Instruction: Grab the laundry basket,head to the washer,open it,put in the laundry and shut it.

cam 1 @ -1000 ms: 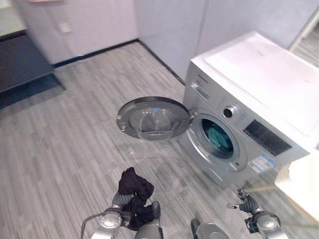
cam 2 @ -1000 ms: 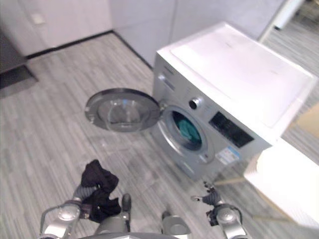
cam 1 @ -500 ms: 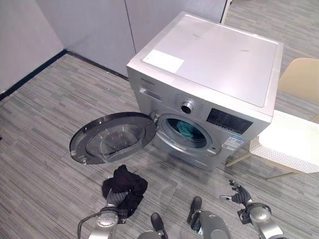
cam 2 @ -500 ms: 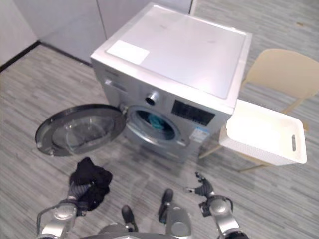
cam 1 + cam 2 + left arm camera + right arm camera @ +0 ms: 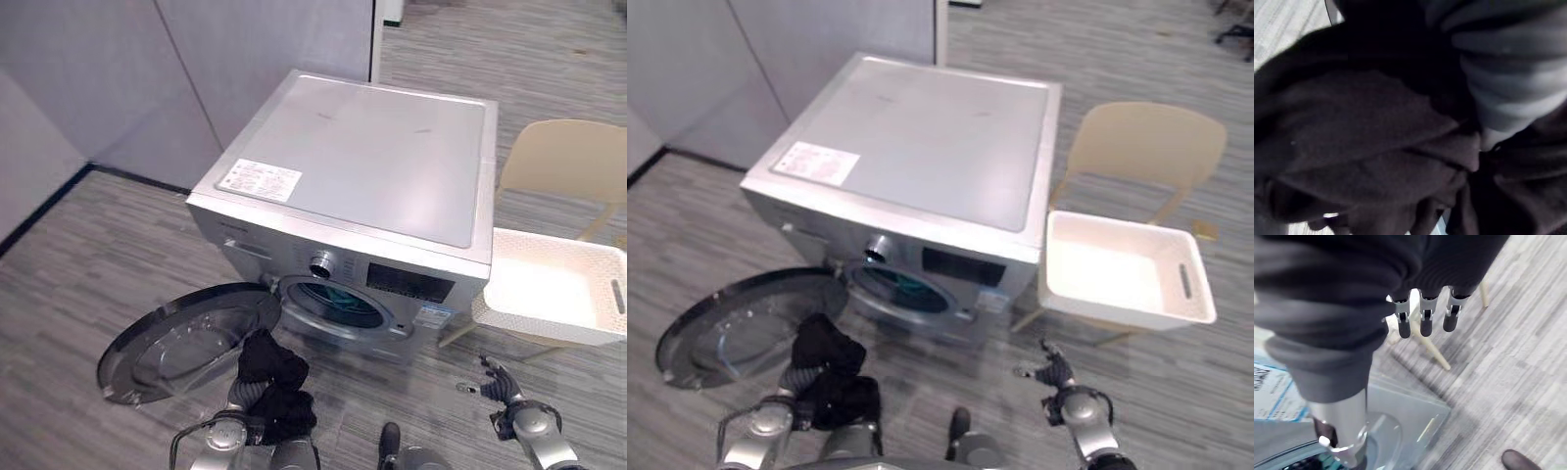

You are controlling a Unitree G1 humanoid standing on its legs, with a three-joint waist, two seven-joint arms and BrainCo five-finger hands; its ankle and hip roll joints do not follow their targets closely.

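The silver washer (image 5: 362,176) stands in the middle with its round door (image 5: 176,343) swung open to the left. A teal cloth (image 5: 343,307) lies inside the drum. My left hand (image 5: 238,394) is low in front of the door, shut on a bunched black garment (image 5: 271,377) that covers its fingers; the dark cloth (image 5: 1366,147) also shows in the left wrist view. Low at the right, my right hand (image 5: 502,384) is open with straight fingers (image 5: 1421,316) and holds nothing. The white laundry basket (image 5: 1122,269) sits on a chair right of the washer.
A beige chair (image 5: 1146,147) carries the basket, and one of its legs (image 5: 1431,346) shows in the right wrist view near the washer's lower corner (image 5: 1400,416). Grey partition walls (image 5: 196,69) stand behind the washer. Grey plank floor (image 5: 78,284) lies all around.
The camera has swung right, so the washer now sits central and the basket and chair show more fully. The black garment stays in my left hand, now nearer the door. The right hand stays open.
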